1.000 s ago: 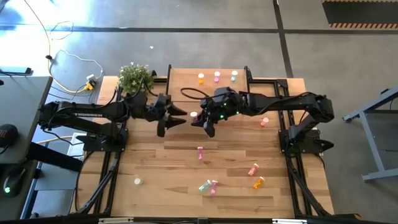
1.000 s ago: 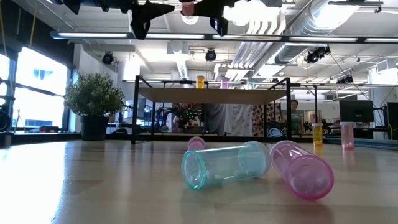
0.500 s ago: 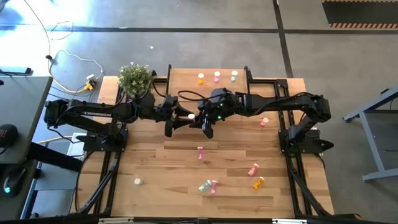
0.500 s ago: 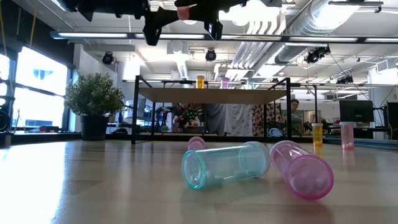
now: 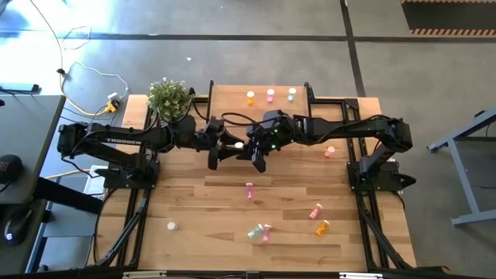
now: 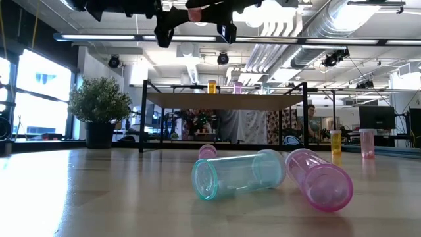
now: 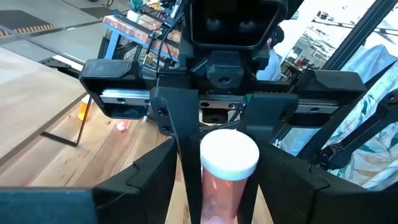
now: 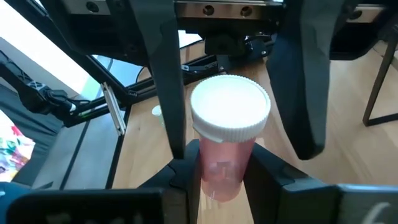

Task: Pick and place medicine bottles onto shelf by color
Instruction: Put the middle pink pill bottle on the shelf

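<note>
The right gripper (image 5: 258, 152) is raised above the middle of the tabletop (image 5: 194, 201) and is clamped on a pale red, white-capped medicine bottle (image 8: 225, 140). The left gripper (image 5: 219, 149) faces it from the opposite side with its fingers (image 8: 163, 81) spread; the bottle's cap end is enclosed between them, but no contact can be confirmed. In the low view, both grippers are seen high above the table with the bottle (image 6: 195, 11) between them. Three bottles, orange (image 5: 251, 98), pink (image 5: 270, 94) and green (image 5: 291, 94), are stood upright in a row on the shelf (image 5: 232, 99) at the far edge. Further bottles are scattered on the near half of the table, including a green one (image 6: 238, 173) lying just beside a pink one (image 6: 319, 178). A potted plant (image 5: 167, 96) is placed beside the shelf's left end.
</note>
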Action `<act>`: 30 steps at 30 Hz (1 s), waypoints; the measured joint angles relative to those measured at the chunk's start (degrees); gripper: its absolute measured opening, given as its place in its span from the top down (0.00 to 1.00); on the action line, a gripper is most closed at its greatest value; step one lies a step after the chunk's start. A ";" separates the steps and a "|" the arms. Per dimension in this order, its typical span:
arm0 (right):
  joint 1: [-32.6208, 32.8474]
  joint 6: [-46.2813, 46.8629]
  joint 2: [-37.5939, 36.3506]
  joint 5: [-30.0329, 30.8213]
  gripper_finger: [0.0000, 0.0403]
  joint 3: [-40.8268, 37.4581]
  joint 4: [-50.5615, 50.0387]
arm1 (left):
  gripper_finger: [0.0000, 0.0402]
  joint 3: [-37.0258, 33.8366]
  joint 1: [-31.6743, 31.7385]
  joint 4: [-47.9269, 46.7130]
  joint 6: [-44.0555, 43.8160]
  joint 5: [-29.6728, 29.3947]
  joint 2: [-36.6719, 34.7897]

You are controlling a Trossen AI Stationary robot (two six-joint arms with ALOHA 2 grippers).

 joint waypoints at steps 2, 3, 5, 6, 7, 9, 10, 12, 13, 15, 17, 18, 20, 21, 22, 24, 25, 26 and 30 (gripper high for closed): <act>0.00 0.02 0.00 0.02 0.79 0.00 -0.02 | 0.53 0.00 0.00 -0.10 0.75 0.00 0.00; 0.00 0.04 0.00 0.02 0.79 0.00 -0.01 | 0.55 0.00 0.00 -0.08 1.11 0.01 0.00; 0.00 0.04 0.00 0.07 0.79 0.00 -0.06 | 0.60 0.00 0.00 -0.07 1.20 0.10 0.00; -0.02 0.04 0.00 0.09 0.79 0.00 -0.09 | 0.63 0.00 -0.02 -0.07 1.30 0.12 0.00; -0.02 0.19 0.00 0.07 0.79 0.00 -0.09 | 0.65 0.00 -0.02 -0.07 1.35 0.13 0.00; -0.04 0.26 0.00 0.15 0.79 0.00 -0.27 | 0.69 0.00 -0.02 -0.07 1.80 0.15 0.00; -0.07 0.26 0.00 0.20 0.79 0.00 -0.40 | 0.71 0.00 -0.02 -0.12 2.19 0.15 0.00; -0.05 0.38 -0.01 0.20 0.79 0.00 -0.43 | 0.74 0.00 -0.02 -0.14 2.41 0.15 0.00; -0.04 0.46 -0.03 0.20 0.79 0.00 -0.48 | 0.75 0.00 -0.02 -0.14 2.45 0.15 0.00; -0.04 0.47 -0.04 0.20 0.79 0.00 -0.67 | 0.76 0.00 -0.02 -0.14 2.99 0.13 0.00; -0.04 0.45 -0.04 0.20 0.79 0.00 -0.74 | 0.76 0.00 -0.02 -0.14 3.53 0.13 0.00; -0.04 0.44 -0.04 0.20 0.79 0.00 -0.77 | 0.76 0.00 -0.02 -0.14 3.70 0.11 0.00; -0.04 0.45 -0.07 0.20 0.79 0.00 -0.83 | 0.76 0.00 -0.02 -0.14 3.73 0.11 0.00; -0.04 0.43 -0.07 0.20 0.79 0.00 -0.83 | 0.76 0.00 -0.02 -0.14 3.78 0.11 0.00; -0.04 0.37 -0.07 0.20 0.79 0.00 -0.81 | 0.76 0.00 -0.02 -0.14 3.86 0.11 0.00; -0.04 0.41 -0.07 0.32 0.77 0.00 -0.83 | 0.76 0.00 -0.02 -0.11 3.89 0.13 0.00; -0.04 0.43 -0.07 0.58 0.75 0.00 -0.87 | 0.76 0.00 -0.02 -0.10 4.05 0.12 0.00; -0.04 0.49 -0.07 0.78 0.73 0.00 -0.96 | 0.76 0.00 -0.02 -0.10 4.54 0.08 0.00; -0.36 2.43 -0.05 1.25 0.62 -0.01 -1.82 | 0.76 0.00 0.04 0.17 7.27 -0.46 0.00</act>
